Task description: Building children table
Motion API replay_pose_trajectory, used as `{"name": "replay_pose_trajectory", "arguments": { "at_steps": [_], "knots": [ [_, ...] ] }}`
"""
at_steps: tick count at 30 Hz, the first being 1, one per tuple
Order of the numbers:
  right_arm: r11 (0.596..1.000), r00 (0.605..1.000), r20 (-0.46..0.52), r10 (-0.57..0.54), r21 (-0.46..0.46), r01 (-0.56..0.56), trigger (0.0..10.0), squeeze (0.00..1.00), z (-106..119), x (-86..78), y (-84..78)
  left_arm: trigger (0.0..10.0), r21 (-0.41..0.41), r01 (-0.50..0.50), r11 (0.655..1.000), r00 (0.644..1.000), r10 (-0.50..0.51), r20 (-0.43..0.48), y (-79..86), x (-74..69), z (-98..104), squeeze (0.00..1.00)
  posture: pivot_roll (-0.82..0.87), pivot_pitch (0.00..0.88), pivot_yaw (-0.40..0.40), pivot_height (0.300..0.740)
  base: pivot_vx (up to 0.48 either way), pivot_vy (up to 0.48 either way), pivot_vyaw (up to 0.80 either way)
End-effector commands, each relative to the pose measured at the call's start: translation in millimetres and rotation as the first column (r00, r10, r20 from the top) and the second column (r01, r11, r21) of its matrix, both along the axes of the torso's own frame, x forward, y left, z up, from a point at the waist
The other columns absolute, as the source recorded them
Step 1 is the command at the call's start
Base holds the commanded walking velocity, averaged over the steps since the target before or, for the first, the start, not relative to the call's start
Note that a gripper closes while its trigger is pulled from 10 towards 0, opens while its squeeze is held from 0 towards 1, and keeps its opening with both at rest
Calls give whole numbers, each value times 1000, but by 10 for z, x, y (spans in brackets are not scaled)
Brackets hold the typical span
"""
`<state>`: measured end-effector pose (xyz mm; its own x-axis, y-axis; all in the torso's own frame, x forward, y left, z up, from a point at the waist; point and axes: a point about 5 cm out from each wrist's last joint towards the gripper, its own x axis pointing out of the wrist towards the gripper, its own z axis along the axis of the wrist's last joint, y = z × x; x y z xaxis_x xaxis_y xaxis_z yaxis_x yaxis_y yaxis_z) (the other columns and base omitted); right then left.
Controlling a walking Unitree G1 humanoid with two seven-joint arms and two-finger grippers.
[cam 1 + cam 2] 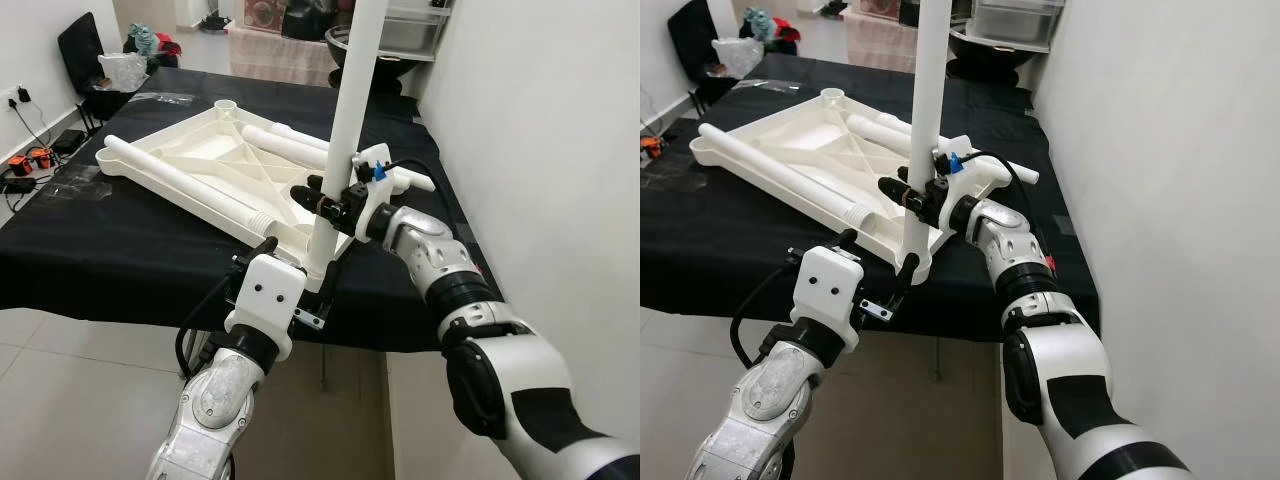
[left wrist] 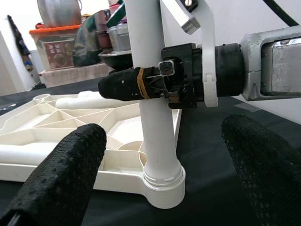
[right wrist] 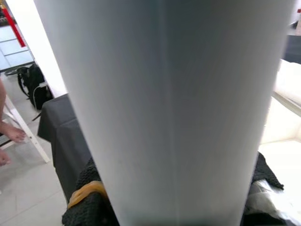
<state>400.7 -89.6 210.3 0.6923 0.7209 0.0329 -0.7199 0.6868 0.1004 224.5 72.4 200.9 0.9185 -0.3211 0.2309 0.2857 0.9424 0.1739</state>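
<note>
Clamping one upright leg (image 1: pixel 345 130), the right gripper (image 1: pixel 322 200) is pinching it. Three more legs (image 1: pixel 190 180) are lying on the tabletop (image 1: pixel 200 140); the left gripper (image 2: pixel 160 188) is gaping, fingers (image 2: pixel 61 174) spread.

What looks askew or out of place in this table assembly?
Nothing looks damaged. The upright leg stands in the tabletop's near corner socket, leaning slightly, clamped by the right gripper. The left gripper is open beside its base. Other legs lie loose on the upturned tabletop.

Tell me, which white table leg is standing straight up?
The leg clamped by the right gripper, standing in the tabletop's near corner socket. The other legs lie flat.
</note>
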Motion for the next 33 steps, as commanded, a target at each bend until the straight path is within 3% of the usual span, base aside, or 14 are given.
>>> {"name": "replay_pose_trajectory", "arguments": {
  "at_steps": [1,8,9,12,13,14,16,23,24,25,26,28,29,33],
  "knots": [
    [991,992,-17,-128,34,128,0,0,54,62,-84,10000,7,-5,1000,1000,5,-7,-4,-9,-14,0,106,37,-140,740,0,0,0],
    [909,908,-43,-417,-5,417,0,0,28,137,-265,10000,6,-4,1000,1000,4,-7,-7,-6,-15,0,98,41,-137,740,0,0,0],
    [609,600,-115,-792,-64,791,0,0,-126,117,-648,10000,4,0,1000,1000,0,-7,-20,0,-17,0,90,43,-130,740,0,0,0],
    [609,600,-115,-792,-64,791,0,0,-126,117,-648,10000,4,0,1000,1000,0,-7,-20,0,-17,0,90,43,-130,740,0,0,0],
    [460,449,-125,-885,-86,884,0,0,-180,60,-782,10000,3,3,1000,1000,-2,-8,-27,3,-18,0,85,43,-130,740,0,0,0],
    [460,449,-125,-885,-86,884,0,0,-180,60,-782,10000,3,3,1000,1000,-2,-8,-27,3,-18,0,85,43,-130,740,0,0,0],
    [314,304,-119,-945,-77,946,0,0,-164,-17,-799,10000,2,3,1000,1000,-3,-7,-28,10,-16,0,87,45,-130,740,0,0,0],
    [333,325,-151,-933,-30,942,784,0,-83,-21,-567,10000,5,-2,1000,1000,2,-6,-14,12,-16,0,87,45,-130,740,0,0,0],
    [349,341,-154,-927,-22,937,10000,0,-64,-17,-512,10000,4,-1,1000,1000,1,-6,-15,12,-16,0,84,45,-128,740,0,0,0],
    [360,354,-157,-922,-17,933,10000,0,-50,-16,-472,10000,4,-1,1000,1000,1,-6,-16,13,-16,0,84,45,-128,740,0,0,0],
    [436,435,-152,-887,29,899,10000,1000,9,8,-395,10000,4,-1,1000,1000,1,-7,-17,12,-18,0,87,46,-134,740,0,0,0],
    [518,525,-138,-840,83,851,10000,1000,78,31,-319,10000,4,0,1000,1000,0,-8,-18,11,-20,0,87,46,-134,740,0,0,0],
    [586,597,-134,-791,110,802,10000,0,118,51,-305,10000,4,-1,1000,1000,2,-8,-16,13,-18,0,95,47,-139,740,0,0,0],
    [727,743,-153,-652,153,670,10000,0,162,78,-357,10000,3,-8,1000,1000,8,-5,-1,20,-7,0,91,48,-139,740,0,0,0]
  ]
}}
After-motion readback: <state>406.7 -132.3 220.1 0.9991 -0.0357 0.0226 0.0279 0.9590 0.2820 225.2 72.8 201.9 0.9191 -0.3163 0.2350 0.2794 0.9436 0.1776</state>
